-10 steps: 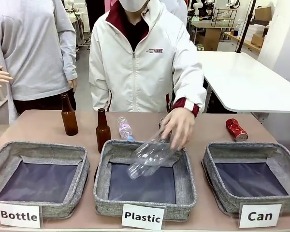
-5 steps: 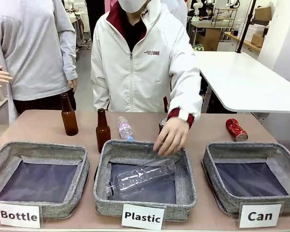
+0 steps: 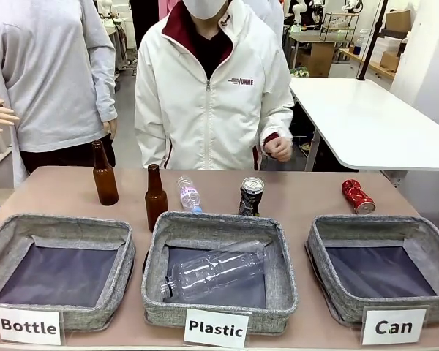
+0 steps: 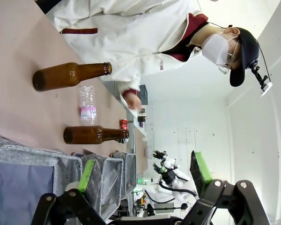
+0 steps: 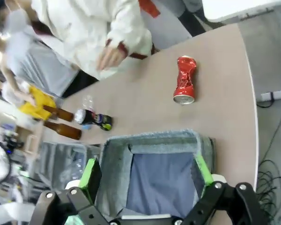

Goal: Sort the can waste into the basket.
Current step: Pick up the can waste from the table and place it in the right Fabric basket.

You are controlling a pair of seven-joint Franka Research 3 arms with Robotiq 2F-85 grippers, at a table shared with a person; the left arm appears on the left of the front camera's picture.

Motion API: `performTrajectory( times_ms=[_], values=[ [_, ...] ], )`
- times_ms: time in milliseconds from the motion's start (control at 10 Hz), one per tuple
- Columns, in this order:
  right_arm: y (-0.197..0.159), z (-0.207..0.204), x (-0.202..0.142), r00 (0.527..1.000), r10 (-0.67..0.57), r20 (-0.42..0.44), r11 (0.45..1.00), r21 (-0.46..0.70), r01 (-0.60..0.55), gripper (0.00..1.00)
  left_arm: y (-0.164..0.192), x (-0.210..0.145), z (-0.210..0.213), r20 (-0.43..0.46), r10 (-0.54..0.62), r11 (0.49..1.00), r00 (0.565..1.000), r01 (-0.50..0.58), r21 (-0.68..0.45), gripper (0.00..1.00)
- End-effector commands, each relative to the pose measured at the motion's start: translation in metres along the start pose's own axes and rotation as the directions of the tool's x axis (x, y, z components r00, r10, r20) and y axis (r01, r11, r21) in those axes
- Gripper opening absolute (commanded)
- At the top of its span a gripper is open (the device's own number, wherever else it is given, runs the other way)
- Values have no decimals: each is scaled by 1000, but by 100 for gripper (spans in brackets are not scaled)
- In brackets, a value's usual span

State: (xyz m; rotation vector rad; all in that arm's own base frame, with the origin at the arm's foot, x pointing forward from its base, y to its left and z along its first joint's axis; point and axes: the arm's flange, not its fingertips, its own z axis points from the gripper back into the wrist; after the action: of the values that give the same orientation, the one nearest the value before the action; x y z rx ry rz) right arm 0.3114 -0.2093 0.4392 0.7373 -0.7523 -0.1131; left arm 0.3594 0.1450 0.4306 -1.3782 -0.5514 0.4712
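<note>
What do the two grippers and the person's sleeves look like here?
Both the left gripper and right gripper have black jointed fingers with bright green pads. The person's sleeve is white with a dark red cuff.

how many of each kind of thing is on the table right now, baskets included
brown glass bottles: 2
clear plastic bottles: 2
cans: 2
grey baskets: 3
total: 9
</note>
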Motion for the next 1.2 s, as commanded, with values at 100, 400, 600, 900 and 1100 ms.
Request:
performTrajectory(
  times_ms=[100, 400, 600, 900, 1100],
  values=[
    [73, -69, 17, 974, 205, -99, 977, -34, -209, 100, -1, -1, 2, -6, -12, 1000, 1000, 12, -8, 100],
    [128, -148, 19, 939, 342, 32, 939, 29, -342, 100, -1, -1, 2, -6, -12, 1000, 1000, 12, -8, 100],
    [141, -192, 13, 886, 448, -116, 890, 152, -430, 100, -1, -1, 2, -6, -12, 1000, 1000, 12, -8, 100],
    [149, -225, -4, 762, 582, -283, 804, 343, -486, 100, -1, -1, 2, -6, -12, 1000, 1000, 12, -8, 100],
    [156, -225, -16, 813, 533, -233, 836, 291, -464, 100, -1, -1, 2, -6, -12, 1000, 1000, 12, -8, 100]
  ],
)
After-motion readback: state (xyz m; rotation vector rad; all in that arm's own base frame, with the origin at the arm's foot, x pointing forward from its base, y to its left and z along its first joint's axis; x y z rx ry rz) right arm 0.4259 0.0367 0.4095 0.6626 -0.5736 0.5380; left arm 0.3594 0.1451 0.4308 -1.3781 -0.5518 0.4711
